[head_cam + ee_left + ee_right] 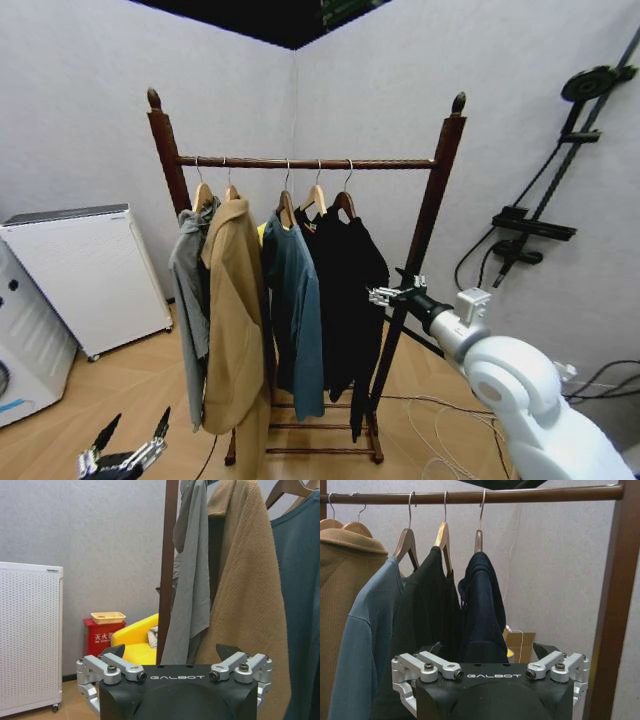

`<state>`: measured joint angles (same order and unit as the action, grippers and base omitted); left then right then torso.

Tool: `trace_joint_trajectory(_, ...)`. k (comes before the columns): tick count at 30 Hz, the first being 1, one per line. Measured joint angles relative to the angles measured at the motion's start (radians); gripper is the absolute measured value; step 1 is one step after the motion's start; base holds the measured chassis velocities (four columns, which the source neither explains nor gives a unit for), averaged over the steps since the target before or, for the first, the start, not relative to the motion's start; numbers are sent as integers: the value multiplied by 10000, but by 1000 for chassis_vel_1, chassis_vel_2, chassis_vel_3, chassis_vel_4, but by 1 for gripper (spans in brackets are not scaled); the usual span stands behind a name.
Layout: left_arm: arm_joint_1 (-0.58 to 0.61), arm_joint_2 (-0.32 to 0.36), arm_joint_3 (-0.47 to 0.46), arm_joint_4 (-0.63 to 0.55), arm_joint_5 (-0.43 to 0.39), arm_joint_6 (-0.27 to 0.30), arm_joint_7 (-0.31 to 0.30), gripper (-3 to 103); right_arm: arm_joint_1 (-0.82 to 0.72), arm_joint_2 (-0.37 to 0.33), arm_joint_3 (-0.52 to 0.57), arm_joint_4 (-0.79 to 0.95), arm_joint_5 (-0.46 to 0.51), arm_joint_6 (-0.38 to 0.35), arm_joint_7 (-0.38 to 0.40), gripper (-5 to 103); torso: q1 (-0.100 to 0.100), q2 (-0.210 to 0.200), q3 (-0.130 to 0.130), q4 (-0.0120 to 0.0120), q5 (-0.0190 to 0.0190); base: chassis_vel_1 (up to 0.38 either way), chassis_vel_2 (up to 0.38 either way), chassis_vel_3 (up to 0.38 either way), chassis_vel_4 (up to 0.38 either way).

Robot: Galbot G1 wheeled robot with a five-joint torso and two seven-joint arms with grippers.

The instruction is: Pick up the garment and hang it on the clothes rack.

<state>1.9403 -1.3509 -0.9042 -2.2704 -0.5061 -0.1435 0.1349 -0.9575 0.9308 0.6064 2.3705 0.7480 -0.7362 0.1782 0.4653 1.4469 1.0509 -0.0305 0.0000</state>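
Observation:
The garment [340, 270], a long black jacket on a light wooden hanger [442, 535], hangs from the rail of the clothes rack [310, 162], between a teal-blue jacket [298, 300] and a dark navy piece [481, 610]. In the right wrist view the black jacket [427, 615] hangs left of centre under the rail [520, 495]. My right gripper [385, 293] is open and empty, level with the jacket's right side and beside the rack's right upright [615, 605]. Down at the lower left, my left gripper [135, 425] is open and empty, facing the left upright [167, 570].
A tan coat [235, 320] and a grey garment [188, 300] hang at the rack's left end. A white appliance [85, 275] and a washing machine [20, 340] stand to the left. A black shower pole [560, 170] is on the right wall, and cables [440, 420] lie on the floor.

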Motion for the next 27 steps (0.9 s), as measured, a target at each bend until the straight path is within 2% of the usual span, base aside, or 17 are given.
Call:
trace_joint_trajectory(18, 0, 0, 0, 0, 0, 0, 0, 100, -945, 137, 731, 899, -256, 0, -36, 100, 2, -1, 1, 0, 0, -52, -103, -110, -49)
trace_joint_trajectory(27, -1, 0, 0, 0, 0, 0, 0, 100, -1467, 444, 1097, 954, -833, 0, -220, 100, 2, -1, 1, -1, 0, -87, -155, -159, -95)
